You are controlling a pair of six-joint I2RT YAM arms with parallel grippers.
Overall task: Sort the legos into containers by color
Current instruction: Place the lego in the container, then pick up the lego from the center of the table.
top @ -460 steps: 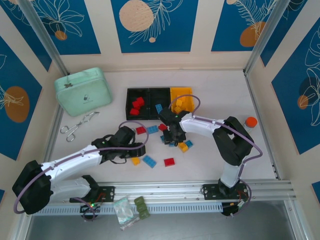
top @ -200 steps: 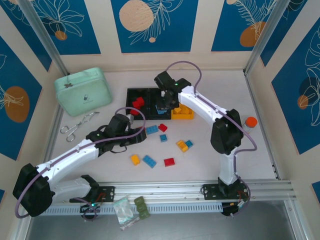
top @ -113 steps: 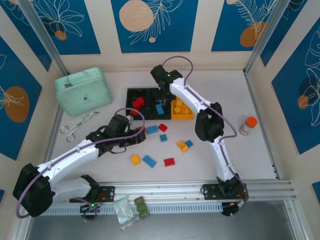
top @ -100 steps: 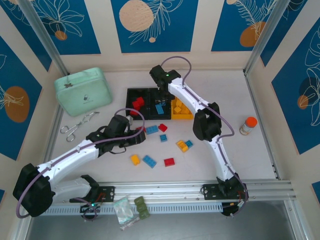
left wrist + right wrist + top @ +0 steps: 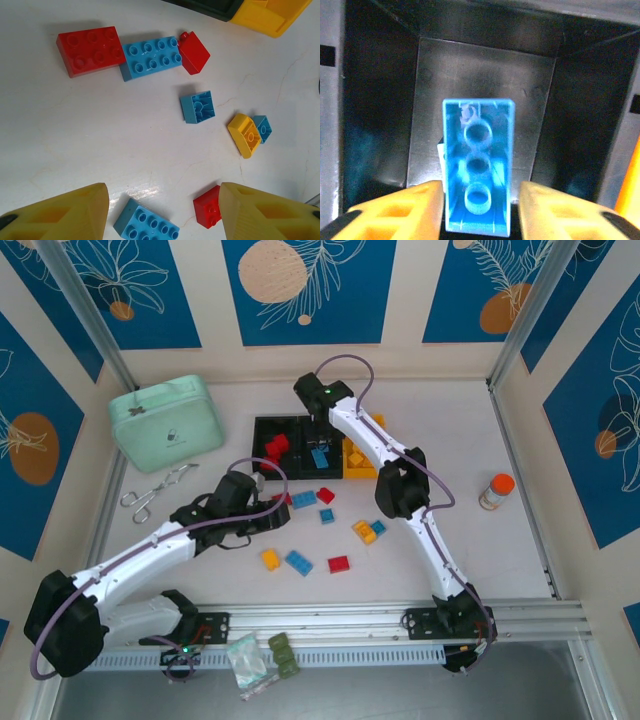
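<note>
Hanging over the middle black bin (image 5: 375,100), the right tool (image 5: 480,192) is sitting around a blue brick (image 5: 478,150); I cannot tell if it is pinching. Opening slowly and low down is keeping the brick inside. The left tool (image 5: 162,192) is hovering, spread wide, over the tabletop (image 5: 100,140)

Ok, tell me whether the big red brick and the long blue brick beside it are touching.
Touching. In the left wrist view the big red brick butts against the long blue brick, no gap showing between them.

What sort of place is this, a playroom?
Likely a robot test booth: two arms bolted to a rail, patterned panels walling a white table, toy bricks for sorting into bins.
</note>
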